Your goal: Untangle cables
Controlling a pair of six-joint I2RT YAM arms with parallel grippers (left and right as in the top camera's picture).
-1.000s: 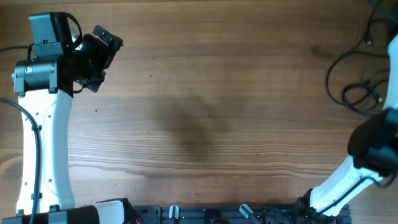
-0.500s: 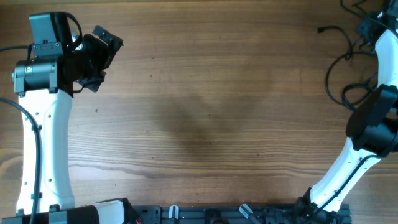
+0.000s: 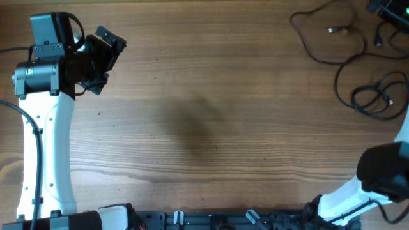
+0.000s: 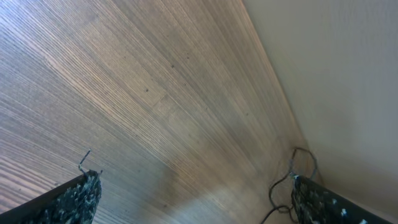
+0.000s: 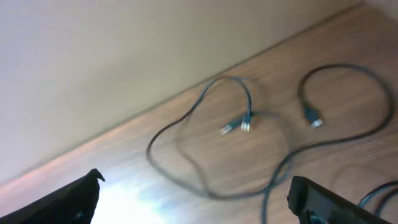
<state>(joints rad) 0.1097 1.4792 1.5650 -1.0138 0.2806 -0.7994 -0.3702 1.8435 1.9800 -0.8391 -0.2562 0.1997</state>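
The cables lie as loose black strands at the table's back right. One cable [image 3: 317, 46] forms an open loop with a metal-tipped plug [image 3: 333, 29] inside it. A second cable [image 3: 369, 97] curls nearer the right edge. In the right wrist view the looped cable [image 5: 186, 121] and two plug ends [image 5: 237, 127] lie beyond my right gripper [image 5: 199, 202], which is open and holds nothing. Only a dark bit of that gripper [image 3: 387, 7] shows in the overhead view's top right corner. My left gripper [image 3: 108, 61] hovers open and empty at the far left, with strands [image 4: 297, 167] far off.
The left arm's white link [image 3: 48, 153] runs along the left edge. The right arm's elbow [image 3: 383, 169] sits at the lower right. A black rail [image 3: 243, 220] lines the front edge. A pale wall [image 5: 124, 50] stands behind the table.
The right gripper went from shut to open and let go of a cable, which now lies spread leftward in a loop at the back right. The left arm has stayed still.
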